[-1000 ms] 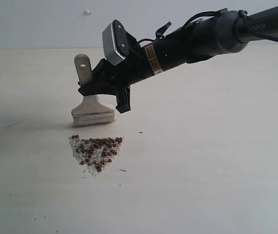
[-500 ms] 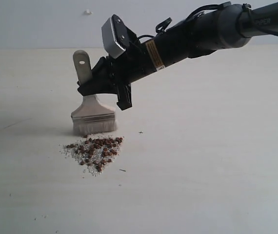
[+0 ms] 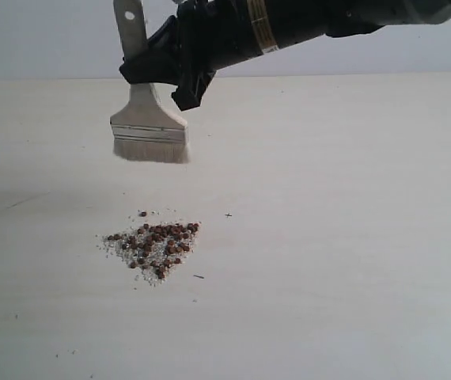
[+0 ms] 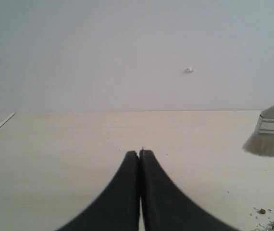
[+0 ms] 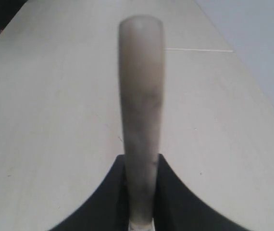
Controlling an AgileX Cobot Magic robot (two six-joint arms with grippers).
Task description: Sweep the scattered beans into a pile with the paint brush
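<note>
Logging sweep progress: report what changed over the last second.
The right arm's fingers raised the paint brush off the table; its bristles now hang well above the pile. The pile's left edge spread a little, and one stray bean lies just above the pile's top edge. Unchanged: the grip on the handle and the pile's place.

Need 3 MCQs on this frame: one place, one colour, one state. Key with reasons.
1. Where is the paint brush relative to the pile?
A. Pressed into it
B. Held in the air, clear of it
C. Lying flat beside it

2. What colour are the beans?
A. Reddish-brown
B. Green
C. Black

3. What state is the left gripper in?
A. Open
B. Shut on the brush
C. Shut, holding nothing

Key: 1 B, it hangs above the table; 2 A, brown dots among pale crumbs; 3 C, its fingers meet with nothing between them.
</note>
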